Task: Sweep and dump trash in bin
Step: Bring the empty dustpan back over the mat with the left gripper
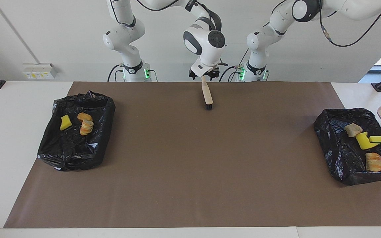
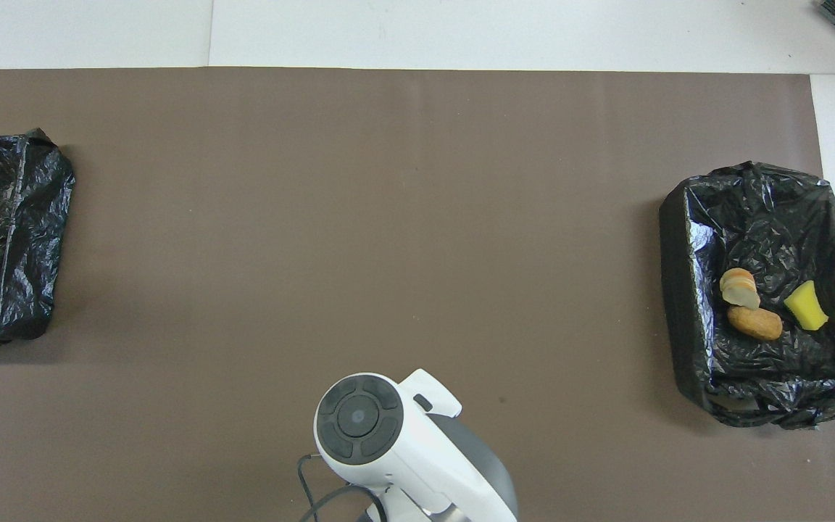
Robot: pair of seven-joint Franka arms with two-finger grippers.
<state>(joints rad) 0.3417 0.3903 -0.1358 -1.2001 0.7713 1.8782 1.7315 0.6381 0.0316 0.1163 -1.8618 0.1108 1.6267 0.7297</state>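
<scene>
Your right gripper (image 1: 204,74) hangs open by a beige brush (image 1: 207,96) over the brown mat's (image 1: 190,172) robot-side edge; 2 crinkly black-lined bins (image 1: 78,135) (image 1: 352,145) hold spongy trash (image 1: 65,123). The left gripper isn't visible.

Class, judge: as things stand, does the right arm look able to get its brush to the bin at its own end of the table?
Probably yes: the right pincer is open by the brush over the mat, and nothing stands between it and that bin.

Three small yellow-sponge and tan bread-like trash chunks (image 1: 82,123) in black-lined bin (image 1: 50,145) at right arm's end; four chunks (image 1: 366,142) in black-lined bin (image 1: 337,155) at left arm's end.
</scene>
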